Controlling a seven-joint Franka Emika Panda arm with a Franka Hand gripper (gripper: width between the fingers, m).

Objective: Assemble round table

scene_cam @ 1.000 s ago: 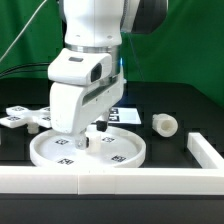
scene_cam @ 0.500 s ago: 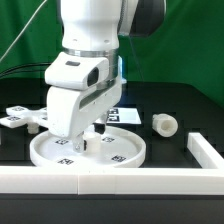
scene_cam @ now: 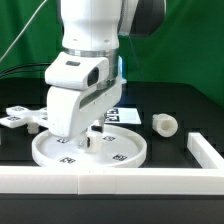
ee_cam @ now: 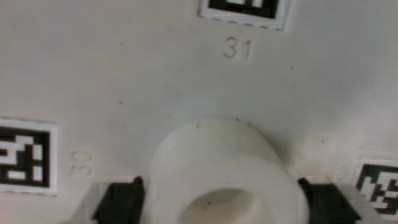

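Note:
The large rimmed round disc [scene_cam: 115, 150] lies flat on the black table, tags up. My gripper [scene_cam: 84, 141] reaches straight down onto its middle. In the wrist view the disc's surface [ee_cam: 143, 80] fills the frame. A raised white boss with a hole [ee_cam: 217, 165] stands between my dark fingers [ee_cam: 119, 200]. They press on each side, so the gripper [ee_cam: 217, 200] is closed on the boss. The short thick post [scene_cam: 165, 124] lies on its side at the exterior view's right. The flat cross-shaped piece [scene_cam: 25, 115] lies at the left.
The marker board [scene_cam: 127, 115] lies just behind the disc. A long white border wall [scene_cam: 110, 181] runs along the front and turns back at the exterior view's right [scene_cam: 206, 150]. Green cloth hangs behind.
The hand has shifted slightly toward the exterior view's left over the disc since a second ago. It has held still in the last half second.

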